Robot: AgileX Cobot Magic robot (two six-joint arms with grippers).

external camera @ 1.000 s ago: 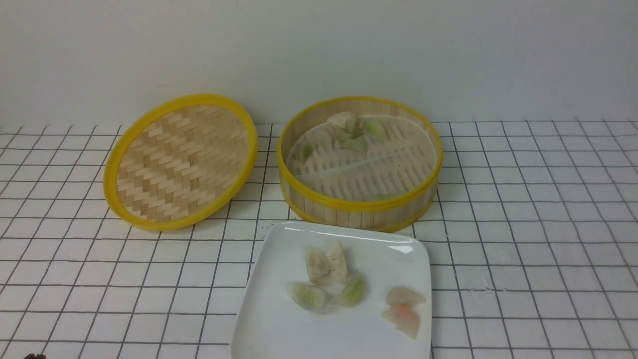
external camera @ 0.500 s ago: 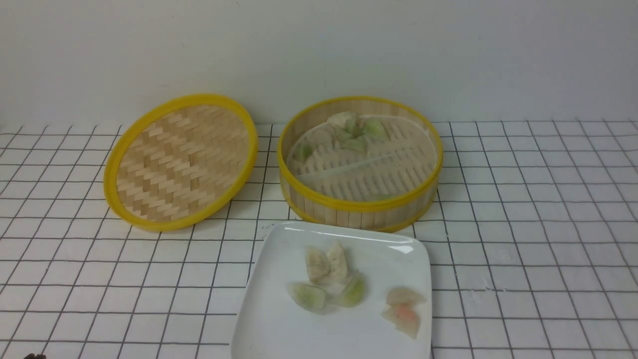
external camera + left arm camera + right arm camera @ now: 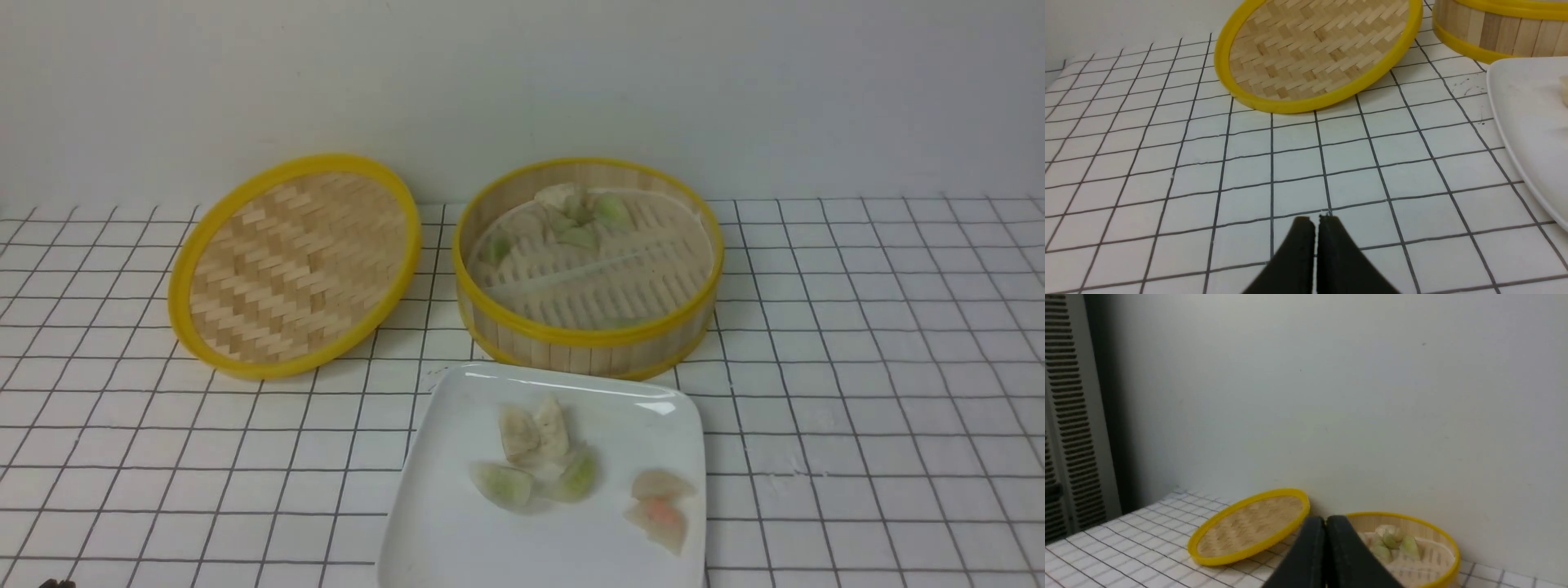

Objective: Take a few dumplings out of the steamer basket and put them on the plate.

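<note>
The steamer basket (image 3: 588, 331) stands at the back centre with several pale and greenish dumplings (image 3: 581, 214) bunched against its far wall. In front of it the white square plate (image 3: 457, 506) carries several dumplings (image 3: 535, 433), pale, green and pinkish (image 3: 660, 514). Neither gripper shows in the front view. In the left wrist view my left gripper (image 3: 1315, 219) hovers shut and empty over the checked cloth, left of the plate (image 3: 1527, 122). In the right wrist view my right gripper (image 3: 1325, 519) is shut and empty, raised well back from the basket (image 3: 1443, 539).
The flat woven lid (image 3: 294, 265) with its yellow rim leans tilted on the cloth left of the basket. A white wall closes off the back. A grey louvred panel (image 3: 1069, 416) stands at the far left in the right wrist view.
</note>
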